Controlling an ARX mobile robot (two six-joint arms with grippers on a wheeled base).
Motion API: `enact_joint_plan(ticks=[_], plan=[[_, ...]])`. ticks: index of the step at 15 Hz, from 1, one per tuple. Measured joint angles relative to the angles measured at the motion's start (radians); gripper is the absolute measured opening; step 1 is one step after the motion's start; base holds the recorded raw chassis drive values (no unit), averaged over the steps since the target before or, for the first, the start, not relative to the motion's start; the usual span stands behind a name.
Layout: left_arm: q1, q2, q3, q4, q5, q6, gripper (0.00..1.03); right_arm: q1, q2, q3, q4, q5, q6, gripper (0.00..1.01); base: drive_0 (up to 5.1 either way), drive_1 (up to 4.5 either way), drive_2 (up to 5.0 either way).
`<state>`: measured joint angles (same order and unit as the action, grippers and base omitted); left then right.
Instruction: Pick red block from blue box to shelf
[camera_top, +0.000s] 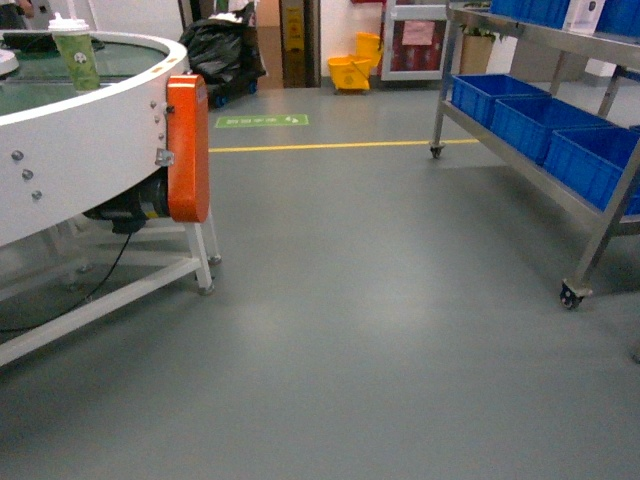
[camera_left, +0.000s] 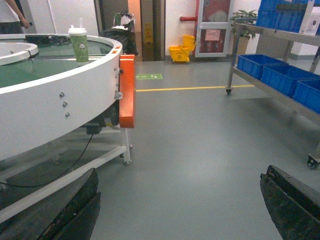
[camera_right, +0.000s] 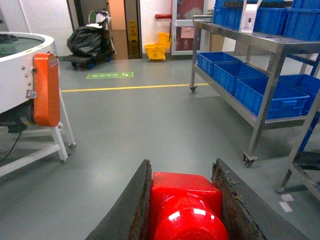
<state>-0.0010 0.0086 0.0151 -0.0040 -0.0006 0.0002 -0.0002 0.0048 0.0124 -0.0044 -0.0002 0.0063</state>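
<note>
The red block (camera_right: 186, 207) sits clamped in the right hand (camera_right: 184, 210), the two dark fingers (camera_right: 132, 212) pressed against its opposite sides with the round stud facing the wrist camera. Gripping it on the flat sides rather than the stud looks sensible: flat faces give the pads more to press on while the base rolls. Neither hand shows in the head view, which suggests both arms are tucked low and close to the body for travel.

The left hand (camera_left: 180, 207) is released, its fingers spread wide apart with only bare grey floor (camera_top: 350, 300) between them; it carries nothing.

The shelf (camera_top: 560, 195) stands ahead and to the right of the robot, on castors, with dark blue crates (camera_top: 520, 115) filling its lower tier and more crates on the tier above. The pale blue box is not visible in any view. To the left of the shelf, across open floor, is a round white conveyor desk (camera_top: 90, 140) with an orange guard (camera_top: 188, 145) at its end and a green cup (camera_top: 76, 52) on top. A yellow line (camera_top: 340, 146) runs on the floor beyond the shelf's far leg.

Judging from this, the pick is done and the robot is on the carry leg. It needs to approach the shelf, then lift the right arm to a free spot on a tier.
</note>
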Motion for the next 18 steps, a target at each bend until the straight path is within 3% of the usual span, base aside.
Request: enact_joint_plan(ticks=[18], plan=[[0.002, 0.000, 0.000, 0.000, -0.001, 0.000, 0.98, 0.000, 0.000, 0.000, 0.000, 0.000, 0.000, 0.29, 0.1, 4.40, -4.3]])
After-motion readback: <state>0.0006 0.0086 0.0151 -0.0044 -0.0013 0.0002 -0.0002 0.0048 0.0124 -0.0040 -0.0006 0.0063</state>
